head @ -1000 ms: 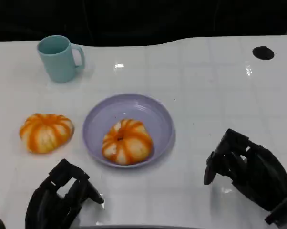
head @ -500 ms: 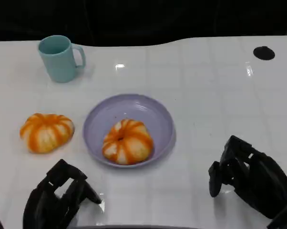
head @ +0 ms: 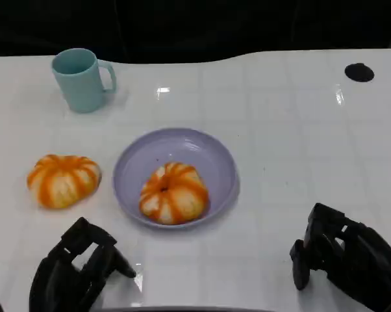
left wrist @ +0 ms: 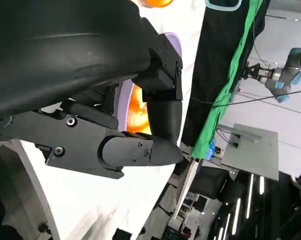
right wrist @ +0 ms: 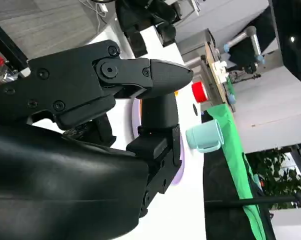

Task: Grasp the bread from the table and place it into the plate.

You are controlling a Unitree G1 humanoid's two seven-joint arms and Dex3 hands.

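bread (head: 63, 180) left of centre on tabletop (head: 293, 130), second one in plate (head: 134, 159) | looks soft, light; cup the sides | left hand (head: 75, 270), right hand (head: 341, 257) both closed, empty

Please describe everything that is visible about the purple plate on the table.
The plate is round, shallow and pale purple, with a raised rim and a smooth matte look like plastic. It sits flat on the white table, near the middle. One orange-and-white striped bread lies inside it, toward the near side, so the far part of the plate is bare. A second similar bread lies on the table beside it, apart from the rim. Neither hand touches the plate.
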